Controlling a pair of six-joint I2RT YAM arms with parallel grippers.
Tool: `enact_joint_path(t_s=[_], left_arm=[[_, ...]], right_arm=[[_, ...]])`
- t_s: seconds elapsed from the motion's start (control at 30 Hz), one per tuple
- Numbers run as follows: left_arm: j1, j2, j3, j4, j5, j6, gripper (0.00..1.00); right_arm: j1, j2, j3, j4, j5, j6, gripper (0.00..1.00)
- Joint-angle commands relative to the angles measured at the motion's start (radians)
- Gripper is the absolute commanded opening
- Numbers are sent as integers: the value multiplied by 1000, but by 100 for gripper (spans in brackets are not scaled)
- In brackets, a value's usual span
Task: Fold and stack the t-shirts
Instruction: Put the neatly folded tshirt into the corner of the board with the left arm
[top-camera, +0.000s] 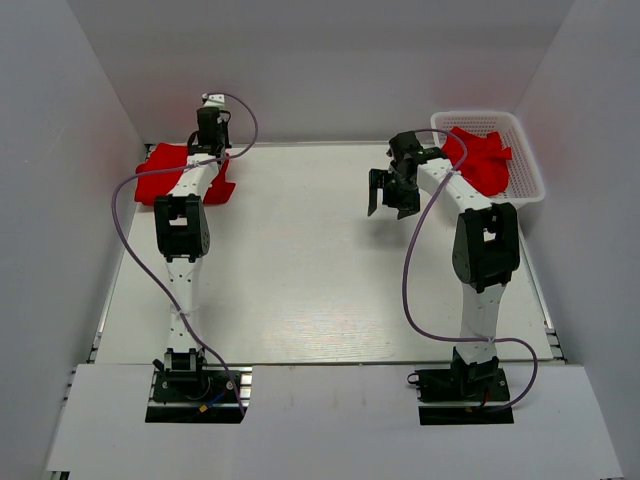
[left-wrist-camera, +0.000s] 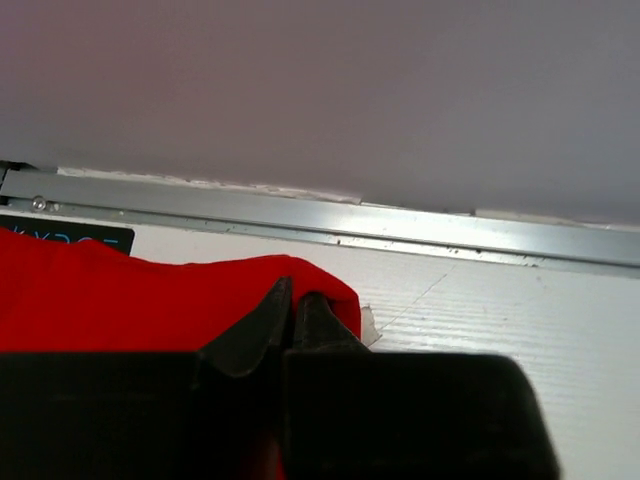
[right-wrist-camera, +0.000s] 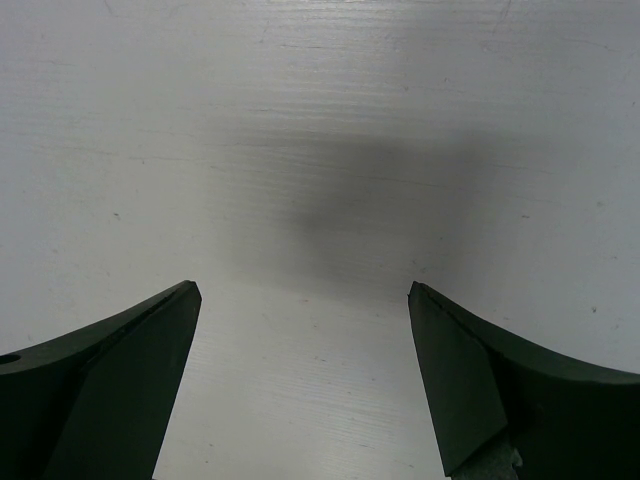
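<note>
Red cloth first, at far left: a red t-shirt (top-camera: 165, 175) lies bunched in the far-left corner of the worktop (top-camera: 300, 280), partly under the left arm. From overhead I can't read the left tool (top-camera: 211, 128); the wrist hides its tips. The left wrist view settles it. There the fingers are pressed together on a raised fold at the shirt's edge, with cloth humped over the tips. That view also shows a metal rail (left-wrist-camera: 400, 230) along the foot of the back wall, just past the shirt; overhead it hardly registers.

Moving right, the right tool (top-camera: 388, 195) hangs over the worktop right of centre, jaws spread. The right wrist view confirms this: both fingers (right-wrist-camera: 120, 370) stand wide apart, with only white worktop and a soft shadow between them.

Far right, seen from overhead only: a white basket (top-camera: 530, 170) sits in the far-right corner, holding a heap of red t-shirts (top-camera: 485, 160). The right arm crosses its near-left side.
</note>
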Motion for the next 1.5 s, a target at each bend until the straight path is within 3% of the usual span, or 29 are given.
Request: enact_joint_path(t_s=[0.0, 0.2, 0.37, 0.43, 0.53, 0.57, 0.77, 0.97, 1.2, 1.3, 1.47], left_arm=[[-1, -12, 0, 101, 47, -90, 0], [-1, 16, -69, 166, 93, -106, 12], [-1, 16, -174, 184, 13, -116, 26], [-1, 25, -197, 195, 3, -116, 58], [-1, 25, -208, 195, -8, -135, 87], [-1, 25, -195, 195, -8, -135, 92], [-1, -7, -123, 177, -8, -146, 100], [8, -72, -21, 120, 80, -190, 100], [17, -262, 3, -208, 144, -169, 100], [17, -434, -147, -358, 144, -173, 100], [-4, -791, -665, -403, 167, -270, 100]], right_arm=[[-3, 5, 39, -9, -13, -20, 90], [-7, 8, 39, -16, -7, -28, 90], [-7, 11, 41, -20, -2, -29, 90], [-7, 16, 41, -23, -4, -29, 90], [-7, 16, 42, -26, -16, -34, 90], [-6, 16, 44, -23, -16, -34, 90], [-6, 6, 47, -28, -32, -35, 90], [0, -10, 45, -19, -50, -43, 90], [-4, -128, -42, 107, -59, -13, 90], [-4, -185, -116, 174, -73, 4, 90], [-3, -327, -297, 305, -113, 34, 90]])
